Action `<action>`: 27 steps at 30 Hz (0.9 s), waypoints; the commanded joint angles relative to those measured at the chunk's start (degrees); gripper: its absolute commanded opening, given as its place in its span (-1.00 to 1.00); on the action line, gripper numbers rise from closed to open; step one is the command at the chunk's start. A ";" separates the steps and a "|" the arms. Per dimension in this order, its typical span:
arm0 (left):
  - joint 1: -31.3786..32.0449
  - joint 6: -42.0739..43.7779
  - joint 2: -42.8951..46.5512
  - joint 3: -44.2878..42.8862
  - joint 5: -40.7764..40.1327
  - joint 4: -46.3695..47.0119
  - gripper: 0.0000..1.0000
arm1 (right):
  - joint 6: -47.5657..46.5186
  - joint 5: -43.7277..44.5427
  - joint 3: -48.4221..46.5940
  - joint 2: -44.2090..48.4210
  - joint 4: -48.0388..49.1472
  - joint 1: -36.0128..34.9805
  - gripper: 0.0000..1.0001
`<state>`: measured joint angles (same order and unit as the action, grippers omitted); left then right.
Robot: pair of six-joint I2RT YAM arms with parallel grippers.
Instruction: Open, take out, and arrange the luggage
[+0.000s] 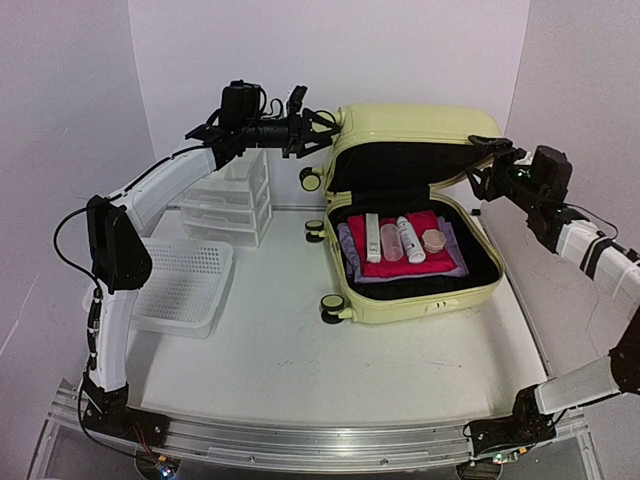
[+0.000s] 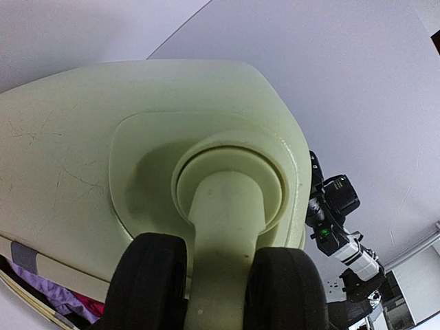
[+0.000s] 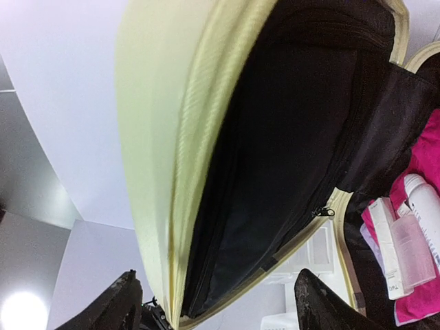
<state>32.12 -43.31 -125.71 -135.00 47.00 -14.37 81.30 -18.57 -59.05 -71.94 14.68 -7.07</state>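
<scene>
**Pale yellow case lies open, a claw at each side of its lid**

The large pale yellow hard-shell suitcase (image 1: 410, 298) sits right of centre on the white table (image 1: 290, 365). Its base lies flat and its black-lined lid stands upright at the back. Inside the base, white bottles (image 1: 410, 240) and a small round jar (image 1: 434, 240) lie on a pink cloth (image 1: 400, 262) spread over a purple one.

The right gripper (image 3: 216, 275) is spread wide, with the lid's right rim running between its dark fingers (image 3: 127, 302). It grips nothing.

The left gripper (image 1: 318, 128) is up at the lid's top left corner. Its camera is filled by a black-and-cream spinner wheel (image 2: 151, 282), and this claw is clenched on it.

A white mesh plastic basket (image 1: 185, 285) and a white plastic drawer unit (image 1: 232, 205) stand to the left.
</scene>
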 commanded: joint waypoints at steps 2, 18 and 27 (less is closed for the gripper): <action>-2.24 -1.77 1.42 -1.94 -2.90 5.03 -0.52 | 5.74 3.14 -6.11 -5.18 5.07 -0.09 0.46; -2.24 -2.07 1.72 0.06 -2.82 5.58 -0.53 | 9.99 7.70 -13.73 -11.48 9.74 -0.22 -0.17; -2.44 7.07 8.78 7.73 -5.91 5.67 0.44 | 3.89 19.25 -25.01 -18.78 10.61 -0.73 -1.00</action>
<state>31.35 -42.59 -124.73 -132.44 44.86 -10.83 89.34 -8.88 -76.99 -87.83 25.63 -8.58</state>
